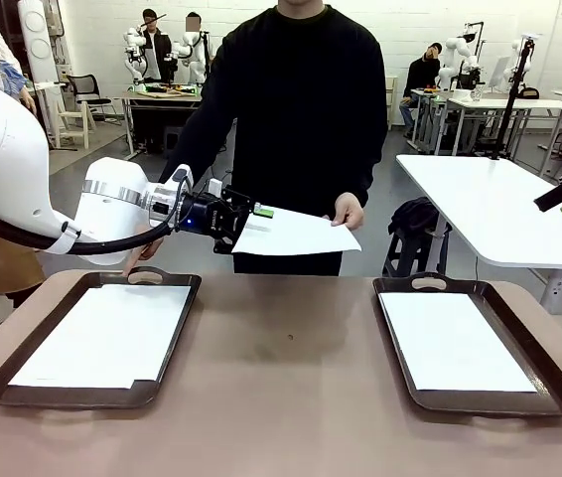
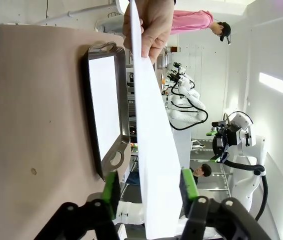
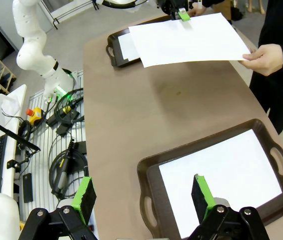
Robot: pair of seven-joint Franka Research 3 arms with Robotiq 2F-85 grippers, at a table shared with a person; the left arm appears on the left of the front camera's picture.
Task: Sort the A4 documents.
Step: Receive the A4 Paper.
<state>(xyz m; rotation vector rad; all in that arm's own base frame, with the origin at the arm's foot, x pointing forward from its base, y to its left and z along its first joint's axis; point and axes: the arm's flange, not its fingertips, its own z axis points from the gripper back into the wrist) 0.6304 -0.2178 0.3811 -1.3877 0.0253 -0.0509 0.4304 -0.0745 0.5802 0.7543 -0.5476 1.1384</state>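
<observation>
Left gripper (image 1: 249, 221) has its green pads on either side of a white A4 sheet (image 1: 296, 234) held out above the table's far edge, jaws part closed, and whether they pinch it I cannot tell, while the person's hand (image 1: 347, 211) grips the opposite end. Right gripper (image 3: 144, 192) hangs wide open and empty over the right tray (image 1: 549, 368), which holds a sheet, as does the left tray (image 1: 177, 328).

Robotics lab: robot-arm (image 1: 177, 45) workbenches (image 1: 167, 97)
</observation>
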